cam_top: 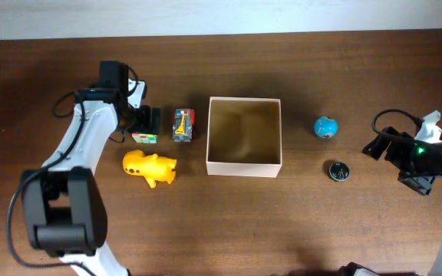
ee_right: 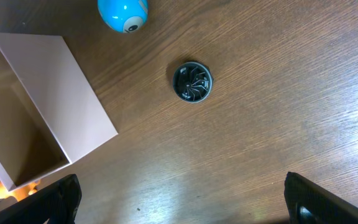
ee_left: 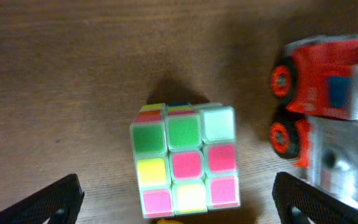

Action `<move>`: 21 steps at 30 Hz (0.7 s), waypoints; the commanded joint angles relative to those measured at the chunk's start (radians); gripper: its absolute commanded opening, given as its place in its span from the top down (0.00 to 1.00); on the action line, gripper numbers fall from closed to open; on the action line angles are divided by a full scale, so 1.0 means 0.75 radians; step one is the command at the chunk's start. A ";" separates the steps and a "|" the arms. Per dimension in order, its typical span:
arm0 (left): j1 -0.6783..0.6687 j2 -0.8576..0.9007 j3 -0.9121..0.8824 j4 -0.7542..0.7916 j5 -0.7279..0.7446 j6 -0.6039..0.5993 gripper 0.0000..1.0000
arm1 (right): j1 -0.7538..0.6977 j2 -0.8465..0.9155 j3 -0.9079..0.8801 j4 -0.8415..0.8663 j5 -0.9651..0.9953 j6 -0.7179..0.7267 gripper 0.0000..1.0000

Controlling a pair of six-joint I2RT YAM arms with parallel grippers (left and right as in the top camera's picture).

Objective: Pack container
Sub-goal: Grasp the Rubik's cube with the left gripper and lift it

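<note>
The container (cam_top: 244, 169) stands open-topped at the middle of the table (cam_top: 298, 230), its tan inside shown. The left gripper (cam_top: 146, 123) is held low over a coloured puzzle cube (ee_left: 185, 158), with its fingers spread wide to either side of the cube and apart from it. A red toy truck (cam_top: 183, 125) is placed between cube and container, and a yellow toy animal (cam_top: 150, 166) is laid nearby. The right gripper (ee_right: 191, 205) is likewise spread wide, with only tabletop between its fingers. A blue ball (cam_top: 326, 126) and a dark round disc (cam_top: 338, 170) are seen on that arm's side of the container.

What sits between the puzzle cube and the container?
The toy truck, apart from both the cube and the container; the overhead view shows it.
</note>
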State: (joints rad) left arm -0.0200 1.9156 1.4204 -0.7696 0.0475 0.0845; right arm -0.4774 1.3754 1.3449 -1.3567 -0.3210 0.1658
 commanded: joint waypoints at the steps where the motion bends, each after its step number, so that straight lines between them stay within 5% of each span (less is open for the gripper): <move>1: 0.005 0.085 0.020 0.033 -0.014 0.029 0.01 | -0.010 0.003 0.026 0.004 -0.026 0.010 0.01; 6: 0.005 0.137 0.020 0.075 -0.013 0.028 0.05 | -0.010 0.003 0.023 0.004 -0.026 0.010 0.01; 13: 0.005 0.138 0.025 0.103 -0.003 0.029 0.47 | -0.010 0.003 0.023 0.004 -0.026 0.010 0.02; 21: 0.001 0.071 0.178 -0.069 0.012 0.029 0.55 | -0.010 0.003 0.023 0.003 -0.026 0.010 0.01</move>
State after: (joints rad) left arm -0.0200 2.0159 1.4845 -0.7937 0.0444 0.1013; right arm -0.4774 1.3754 1.3449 -1.3552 -0.3244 0.1703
